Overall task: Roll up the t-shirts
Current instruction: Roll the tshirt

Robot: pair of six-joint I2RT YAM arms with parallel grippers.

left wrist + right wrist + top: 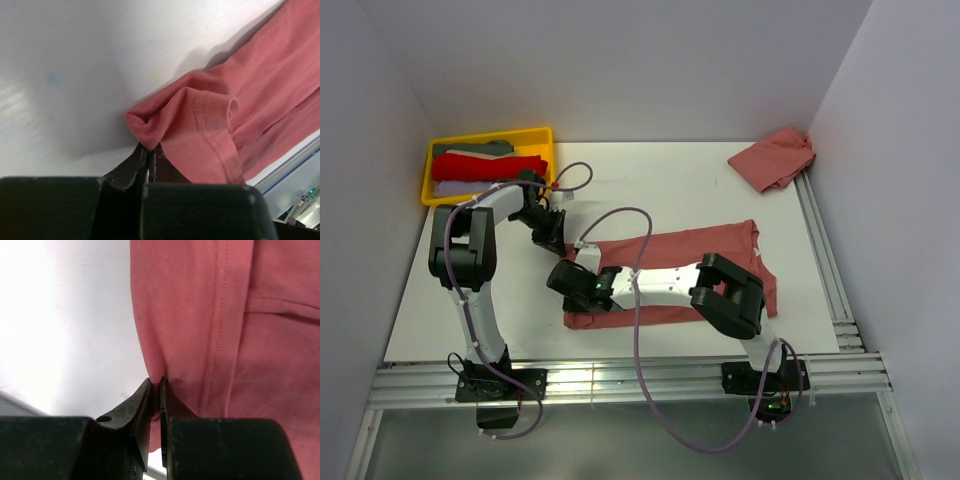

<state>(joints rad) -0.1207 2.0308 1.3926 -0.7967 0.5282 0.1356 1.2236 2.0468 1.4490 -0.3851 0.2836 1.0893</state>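
A dusty salmon-red t-shirt [672,250] lies folded in a long band across the middle of the white table. My left gripper [552,243] is shut on its far left corner; the left wrist view shows the bunched hem [200,120] pinched at the fingertips [148,148]. My right gripper [570,288] is shut on the shirt's near left edge; the right wrist view shows the cloth [200,330] caught between the fingertips [156,385]. A second salmon-red t-shirt [775,158] lies crumpled at the far right corner.
A yellow tray [542,140] at the far left holds rolled grey, red and lavender shirts [485,165]. White walls close in the table on three sides. A metal rail [620,380] runs along the near edge and another along the right side.
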